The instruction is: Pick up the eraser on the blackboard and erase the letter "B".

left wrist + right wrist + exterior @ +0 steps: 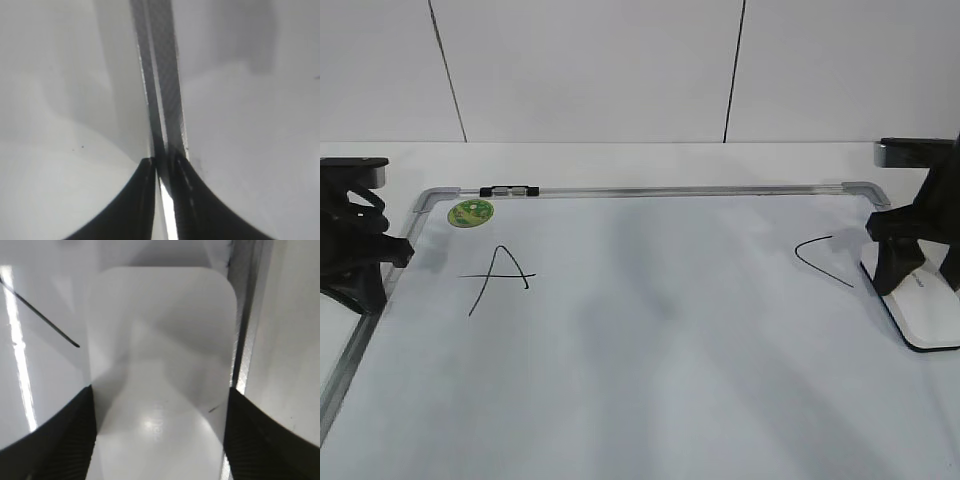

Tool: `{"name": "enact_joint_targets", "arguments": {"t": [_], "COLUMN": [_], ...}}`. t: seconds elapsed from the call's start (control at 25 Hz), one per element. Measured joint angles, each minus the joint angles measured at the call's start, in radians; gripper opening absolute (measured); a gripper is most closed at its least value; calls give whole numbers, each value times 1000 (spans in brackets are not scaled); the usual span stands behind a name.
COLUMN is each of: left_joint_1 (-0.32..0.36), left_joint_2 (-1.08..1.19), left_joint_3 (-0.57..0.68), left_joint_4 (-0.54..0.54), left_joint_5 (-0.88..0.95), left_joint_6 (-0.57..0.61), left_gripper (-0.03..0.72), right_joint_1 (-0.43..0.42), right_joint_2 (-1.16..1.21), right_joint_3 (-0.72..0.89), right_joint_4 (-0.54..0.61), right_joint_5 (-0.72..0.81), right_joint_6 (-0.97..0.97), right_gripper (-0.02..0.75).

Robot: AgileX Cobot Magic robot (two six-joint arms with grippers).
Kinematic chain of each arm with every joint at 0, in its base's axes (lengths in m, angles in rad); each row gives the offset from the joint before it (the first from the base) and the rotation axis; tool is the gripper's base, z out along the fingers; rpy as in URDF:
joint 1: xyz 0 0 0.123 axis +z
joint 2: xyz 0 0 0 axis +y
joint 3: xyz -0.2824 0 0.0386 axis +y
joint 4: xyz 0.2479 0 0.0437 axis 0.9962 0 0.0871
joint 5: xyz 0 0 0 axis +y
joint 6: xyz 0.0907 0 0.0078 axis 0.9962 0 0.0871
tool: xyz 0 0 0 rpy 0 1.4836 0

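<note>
The right gripper straddles the eraser, its 2 fingers hugging the long sides, probably already pinching. The blackboard frame runs just beside it, open surface toward the letters. The left gripper rests slightly open; no "B" shows.

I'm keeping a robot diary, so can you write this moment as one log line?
right gripper: fingers flank eraser, grip unclear | left gripper: slightly open, at blackboard edge | A, C visible; no B seen
</note>
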Motion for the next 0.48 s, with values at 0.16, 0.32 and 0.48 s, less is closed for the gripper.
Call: {"name": "enact_joint_targets", "arguments": {"t": [0.16,0.32,0.48], "left_joint_1": [0,0,0], "left_joint_2": [0,0,0], "left_joint_3": [0,0,0], "left_joint_4": [2,6,12], "left_joint_5": [2,4,6], "left_joint_6": [0,0,0], "left_gripper": [89,89,90], "right_joint_1": [0,0,0], "right_joint_2": [0,0,0], "right_joint_3": [0,0,-14], "right_joint_4": [-5,-10,-10], "right_joint_5": [0,24,62], "right_joint_6": [4,8,8], "right_gripper": [580,623,624]}}
